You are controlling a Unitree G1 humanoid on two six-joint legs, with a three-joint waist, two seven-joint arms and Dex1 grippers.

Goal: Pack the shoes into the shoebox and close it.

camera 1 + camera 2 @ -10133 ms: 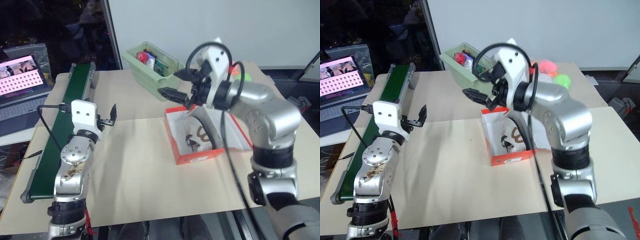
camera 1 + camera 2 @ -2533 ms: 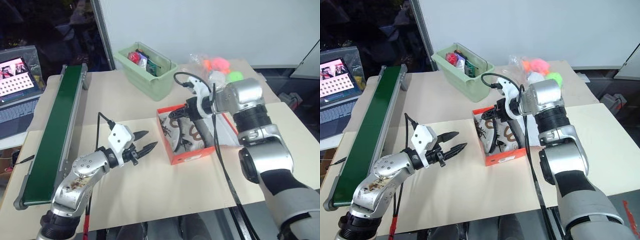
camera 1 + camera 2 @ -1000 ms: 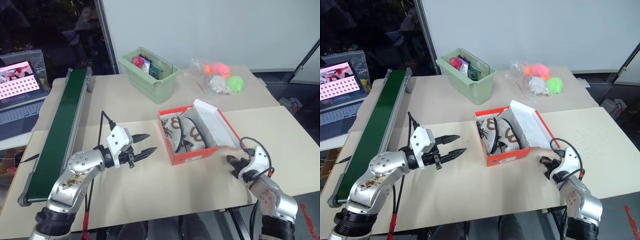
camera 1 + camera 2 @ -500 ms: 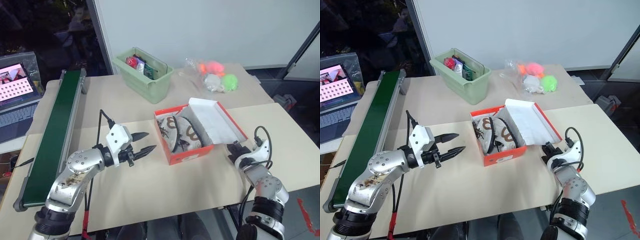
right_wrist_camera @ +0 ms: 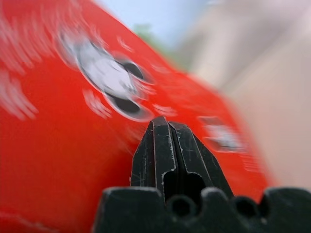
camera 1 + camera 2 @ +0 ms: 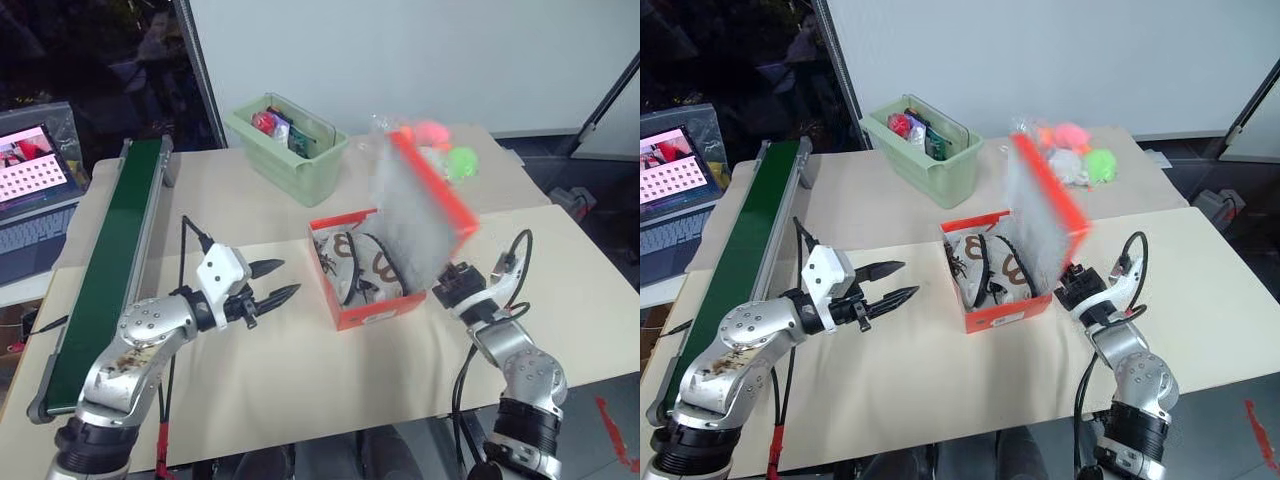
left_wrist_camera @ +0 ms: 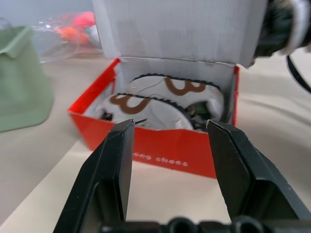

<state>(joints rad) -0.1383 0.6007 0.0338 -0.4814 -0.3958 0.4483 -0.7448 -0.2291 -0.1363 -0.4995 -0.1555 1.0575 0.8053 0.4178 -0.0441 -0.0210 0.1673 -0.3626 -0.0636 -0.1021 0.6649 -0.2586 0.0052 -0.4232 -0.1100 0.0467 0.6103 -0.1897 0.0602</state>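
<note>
Pushing the red-orange cardboard shoebox's (image 6: 372, 306) hinged lid (image 6: 420, 212) up, your right gripper (image 5: 167, 127) is pinched together; your left gripper (image 6: 282, 280) hangs half-spread beside the white, brown-curled shoes (image 7: 160, 99) inside.

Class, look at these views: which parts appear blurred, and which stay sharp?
Left eye view: the shoebox lid is smeared. Right wrist view: the lid's red outside is streaked behind the right gripper. Left wrist view: the shoes are sharp.
</note>
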